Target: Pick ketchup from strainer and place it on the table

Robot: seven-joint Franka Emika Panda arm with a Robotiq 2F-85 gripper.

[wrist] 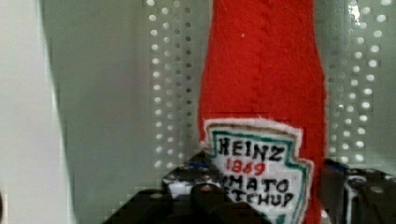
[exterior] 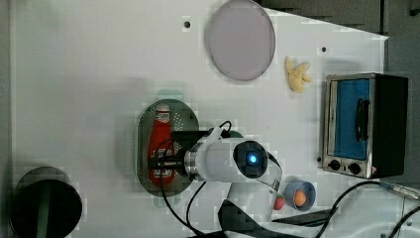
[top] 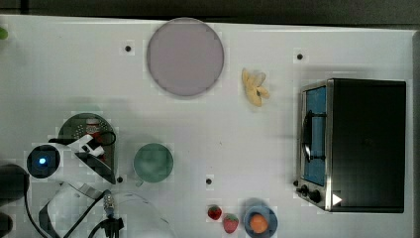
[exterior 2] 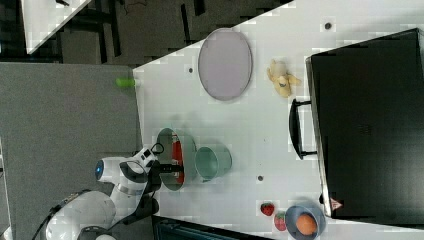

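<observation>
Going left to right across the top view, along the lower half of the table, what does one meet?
Strainer → green cup → two strawberries → blue bowl holding an orange → toaster oven.

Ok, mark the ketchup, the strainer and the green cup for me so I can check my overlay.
ketchup (exterior: 160, 141), left view, on the red body above the label.
strainer (exterior: 185, 121), left view, on the perforated bottom beside the bottle.
green cup (top: 153, 162), top view, on the inside bottom of the cup.
</observation>
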